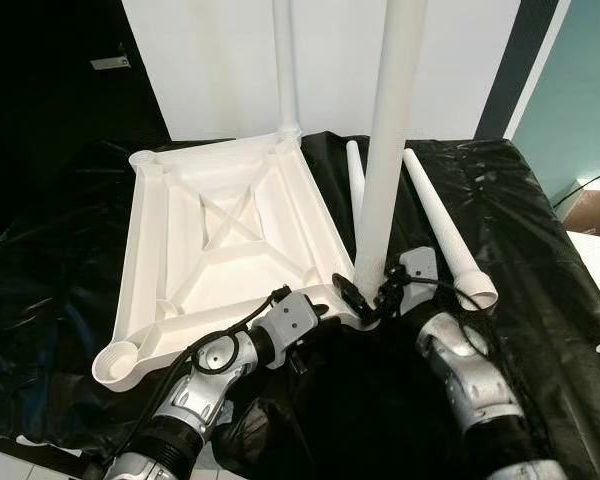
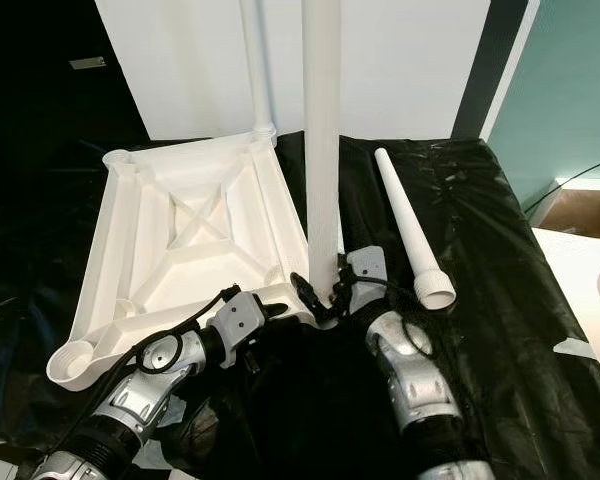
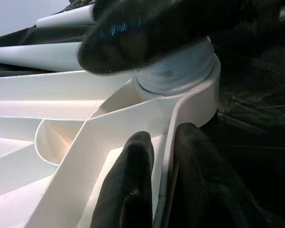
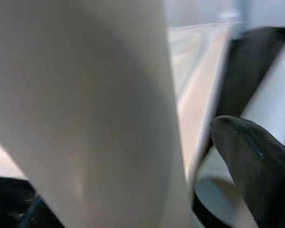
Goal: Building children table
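We see a white plastic tabletop (image 1: 225, 240) w/ white legs (image 1: 390, 150), all on glossy black sheeting (image 1: 540, 270); our arms silver, pincer fingers (image 3: 133, 185) black; wall white, teal at right.

No readable text, label, brand or number appears anywhere.

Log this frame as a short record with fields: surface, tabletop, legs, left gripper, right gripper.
surface: black plastic sheet
tabletop: white tabletop, upside down, ribs up
legs: far leg upright in far corner; near leg upright at near corner socket; two loose legs lying beside
left gripper: left gripper pinching the tabletop rim by that socket
right gripper: right gripper around near leg's base
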Robot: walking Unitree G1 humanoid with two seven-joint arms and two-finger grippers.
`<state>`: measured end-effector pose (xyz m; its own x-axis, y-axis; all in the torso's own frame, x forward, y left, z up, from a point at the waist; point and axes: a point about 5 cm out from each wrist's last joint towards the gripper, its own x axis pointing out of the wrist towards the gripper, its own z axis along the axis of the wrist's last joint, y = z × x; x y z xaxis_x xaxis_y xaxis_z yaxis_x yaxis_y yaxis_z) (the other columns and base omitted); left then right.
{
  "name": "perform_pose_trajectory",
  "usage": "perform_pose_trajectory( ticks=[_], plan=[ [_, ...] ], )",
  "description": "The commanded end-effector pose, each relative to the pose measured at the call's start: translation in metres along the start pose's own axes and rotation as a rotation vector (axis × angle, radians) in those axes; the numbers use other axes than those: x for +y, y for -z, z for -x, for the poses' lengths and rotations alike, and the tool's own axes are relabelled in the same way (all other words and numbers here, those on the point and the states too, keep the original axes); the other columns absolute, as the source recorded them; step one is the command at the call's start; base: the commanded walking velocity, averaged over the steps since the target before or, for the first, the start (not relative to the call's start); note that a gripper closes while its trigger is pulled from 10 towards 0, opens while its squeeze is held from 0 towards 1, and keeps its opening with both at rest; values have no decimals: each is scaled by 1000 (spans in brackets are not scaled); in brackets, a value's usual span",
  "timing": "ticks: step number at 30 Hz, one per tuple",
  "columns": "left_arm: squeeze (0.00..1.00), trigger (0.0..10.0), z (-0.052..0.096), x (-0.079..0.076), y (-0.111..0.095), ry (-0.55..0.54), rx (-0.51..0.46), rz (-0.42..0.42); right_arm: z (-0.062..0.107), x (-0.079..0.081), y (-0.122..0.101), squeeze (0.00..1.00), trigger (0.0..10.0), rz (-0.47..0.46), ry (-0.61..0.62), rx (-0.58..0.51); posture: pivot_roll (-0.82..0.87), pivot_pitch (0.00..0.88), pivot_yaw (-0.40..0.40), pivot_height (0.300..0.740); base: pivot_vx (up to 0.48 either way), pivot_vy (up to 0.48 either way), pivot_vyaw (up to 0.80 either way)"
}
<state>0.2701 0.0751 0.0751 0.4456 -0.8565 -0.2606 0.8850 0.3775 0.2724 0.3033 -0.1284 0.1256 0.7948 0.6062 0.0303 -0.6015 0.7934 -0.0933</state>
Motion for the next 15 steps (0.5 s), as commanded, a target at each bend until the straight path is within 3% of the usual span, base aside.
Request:
perform_pose_trajectory(
  ticks=[1,4,5,7,8,13,15],
  plan=[
    [0,10000,5,-29,36,150,160,84,-3,-3,-8,0,10000,-2,-99,-3,54,0,26,740,0,0,0],
    [0,10000,5,-29,36,151,159,84,-2,-3,-8,0,10000,-3,-185,27,52,0,29,740,0,0,0],
    [0,10000,5,-29,35,151,158,84,-2,-3,-8,0,2235,-4,-219,41,52,0,29,740,0,0,0],
    [0,10000,5,-30,35,151,158,85,0,-4,-9,0,2235,-10,-263,52,54,0,29,740,0,0,0],
    [0,10000,5,-30,36,150,159,86,3,-3,-13,0,0,-12,-348,53,54,0,29,740,0,0,0],
    [0,10000,6,-30,36,149,161,87,7,-3,-16,0,0,-5,-418,69,54,0,30,740,0,0,0],
    [0,10000,6,-30,37,147,161,87,10,-6,-15,0,0,12,-483,123,55,0,28,740,0,0,0]
  ],
)
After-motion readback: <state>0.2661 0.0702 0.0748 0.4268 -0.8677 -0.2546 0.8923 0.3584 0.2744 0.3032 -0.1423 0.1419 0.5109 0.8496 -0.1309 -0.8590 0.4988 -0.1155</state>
